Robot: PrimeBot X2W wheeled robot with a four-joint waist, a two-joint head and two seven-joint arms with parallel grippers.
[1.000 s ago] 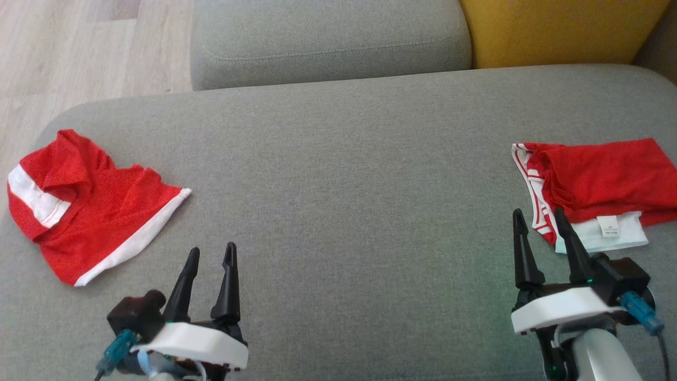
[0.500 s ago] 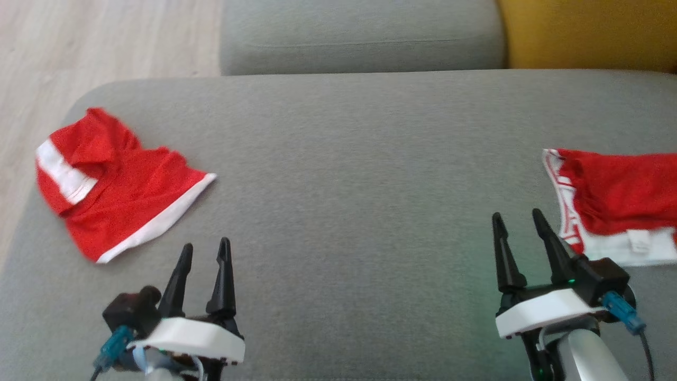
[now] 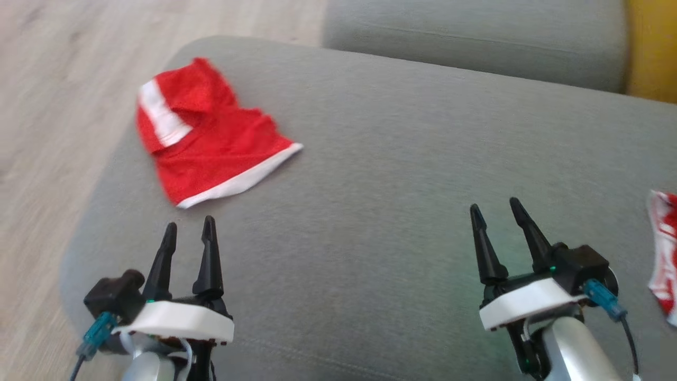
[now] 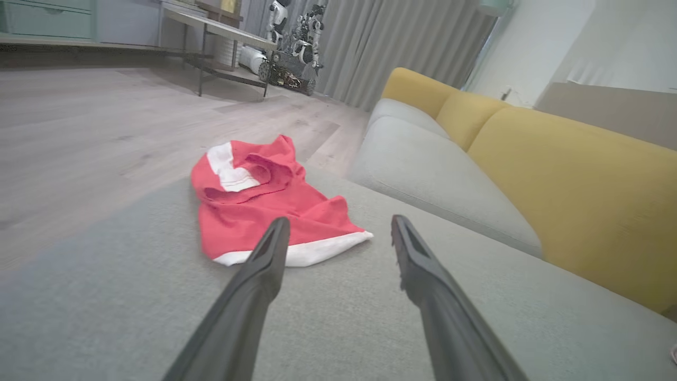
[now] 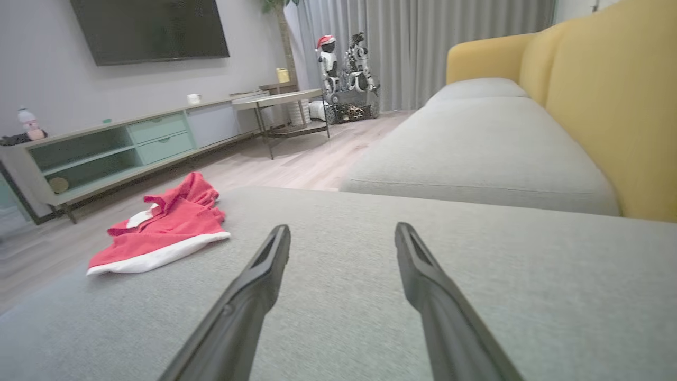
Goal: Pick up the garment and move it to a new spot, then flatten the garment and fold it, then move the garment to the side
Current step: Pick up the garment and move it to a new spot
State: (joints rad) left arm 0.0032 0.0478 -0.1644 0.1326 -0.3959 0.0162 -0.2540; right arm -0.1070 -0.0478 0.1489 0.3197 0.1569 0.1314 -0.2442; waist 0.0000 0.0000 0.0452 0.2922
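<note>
Your left pincer and your right pincer are both fully released, and they hold and touch nothing. You see two pincers and two garments. The red garment lies crumpled on the grey cushion, near its left edge, ahead of the left pincer. A second red garment lies far right.

Crumpled fabric garment: red, white hem band, white stripe
Woven sofa seat: plain grey
Sofa backrest cushion: mustard yellow
Plank floor: pale wood grain
</note>
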